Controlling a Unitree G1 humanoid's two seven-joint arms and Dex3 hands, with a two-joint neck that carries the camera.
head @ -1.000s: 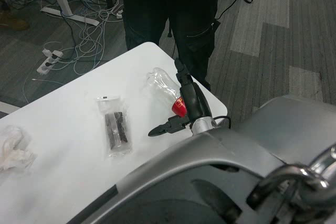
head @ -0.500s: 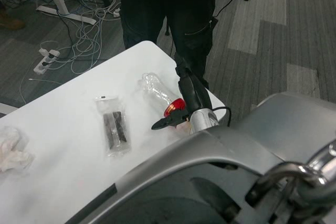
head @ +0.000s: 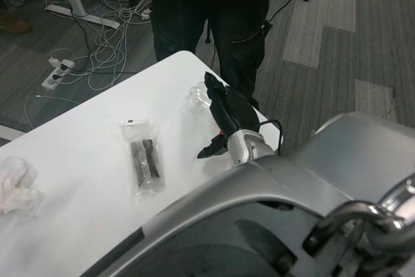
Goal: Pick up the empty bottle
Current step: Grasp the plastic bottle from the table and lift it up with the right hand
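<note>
The empty bottle [head: 196, 95] is clear crushed plastic and lies on its side near the white table's far right corner [head: 175, 63]. Only its clear base end shows past my right hand [head: 224, 113]. That hand lies over the bottle's middle and neck, its fingers [head: 212, 84] reaching across the body, while the thumb [head: 209, 152] sticks out down-left, apart from the bottle. A sliver of the red label [head: 222, 135] shows under the hand. Nothing shows the bottle lifted off the table. My left hand is out of view.
A clear packet with dark sticks [head: 144, 162] lies mid-table. Crumpled white wrap [head: 13, 186] sits at the left edge. A person in black trousers [head: 207, 11] stands at the far edge, close to the bottle. Cables and a power strip [head: 61, 72] lie on the floor.
My right hand has moved forward over the bottle, covering its red label and neck; its fingers now reach across the body. The view has shifted slightly.
</note>
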